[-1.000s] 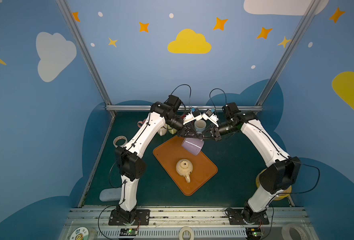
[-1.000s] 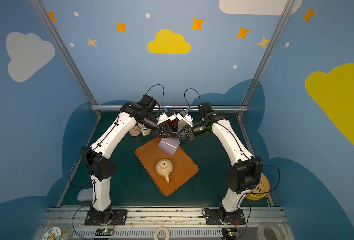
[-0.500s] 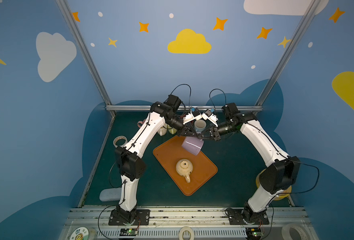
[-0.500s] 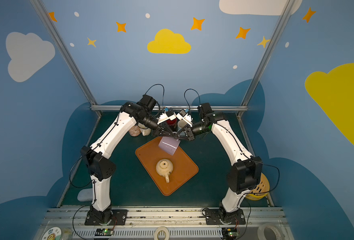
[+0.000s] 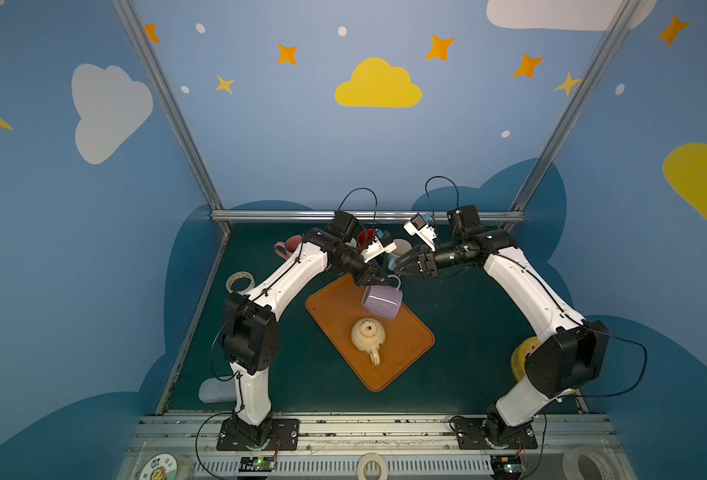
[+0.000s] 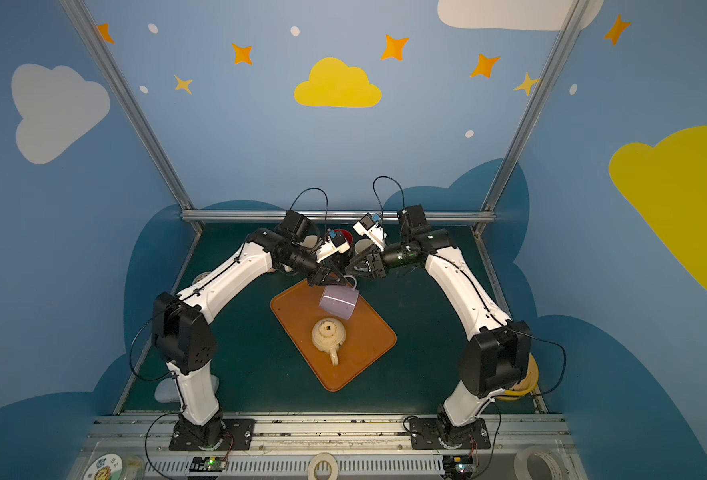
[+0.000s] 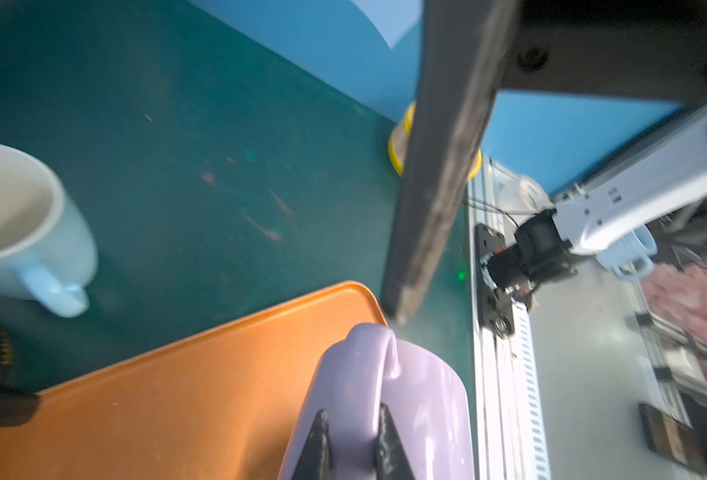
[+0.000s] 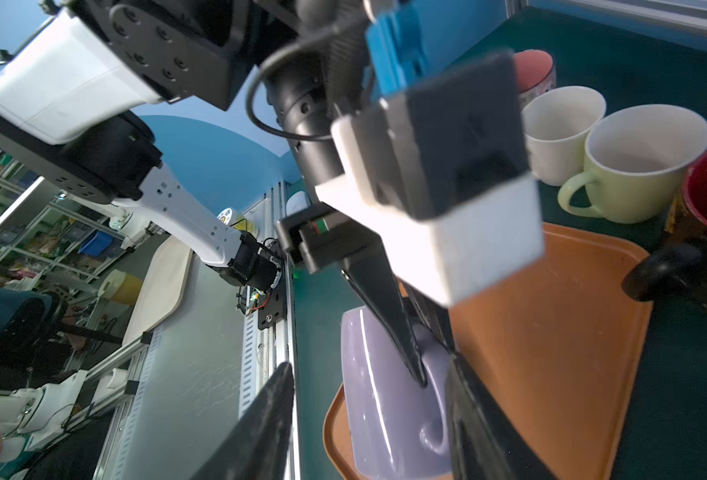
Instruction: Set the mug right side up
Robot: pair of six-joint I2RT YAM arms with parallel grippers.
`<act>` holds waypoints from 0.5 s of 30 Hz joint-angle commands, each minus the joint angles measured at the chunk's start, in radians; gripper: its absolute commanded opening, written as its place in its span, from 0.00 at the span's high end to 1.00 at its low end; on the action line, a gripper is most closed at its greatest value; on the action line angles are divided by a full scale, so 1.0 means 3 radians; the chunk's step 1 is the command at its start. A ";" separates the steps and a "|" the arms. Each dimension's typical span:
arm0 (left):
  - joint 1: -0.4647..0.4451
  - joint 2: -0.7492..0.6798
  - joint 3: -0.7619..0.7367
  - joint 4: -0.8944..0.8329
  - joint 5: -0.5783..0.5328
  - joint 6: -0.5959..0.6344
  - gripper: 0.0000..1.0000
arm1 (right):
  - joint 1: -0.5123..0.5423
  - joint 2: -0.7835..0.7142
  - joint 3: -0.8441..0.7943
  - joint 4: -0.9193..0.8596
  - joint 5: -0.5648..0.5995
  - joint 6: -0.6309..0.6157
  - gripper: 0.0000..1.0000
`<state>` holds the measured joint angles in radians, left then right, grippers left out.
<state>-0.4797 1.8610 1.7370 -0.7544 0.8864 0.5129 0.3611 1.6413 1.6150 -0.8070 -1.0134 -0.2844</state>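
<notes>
Left claw (image 5: pixel 373 278) is pinching the lilac mug (image 5: pixel 382 302) by its handle, so it hangs tilted over the orange tray (image 5: pixel 331 309), at 12 o'clock from the cream mug (image 5: pixel 367 334). Right claw (image 5: pixel 406 266), at 2 o'clock, is spread wide and gripping nothing, probably to leave room for the flip.

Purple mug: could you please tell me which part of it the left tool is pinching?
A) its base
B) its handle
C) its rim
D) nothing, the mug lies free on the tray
B: in the left wrist view the left tool has a finger closed on each side of the handle loop of the purple mug.
</notes>
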 commanded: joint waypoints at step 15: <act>-0.0355 -0.1284 -0.2021 0.3429 -0.2277 -0.0243 0.96 | -0.0352 -0.0466 -0.0362 0.0659 0.1227 0.2588 0.46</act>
<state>-0.5598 1.5234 1.1713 -0.0456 0.4290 0.3756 0.2649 1.5486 1.5124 -0.6426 -0.6754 0.2981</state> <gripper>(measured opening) 0.143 0.538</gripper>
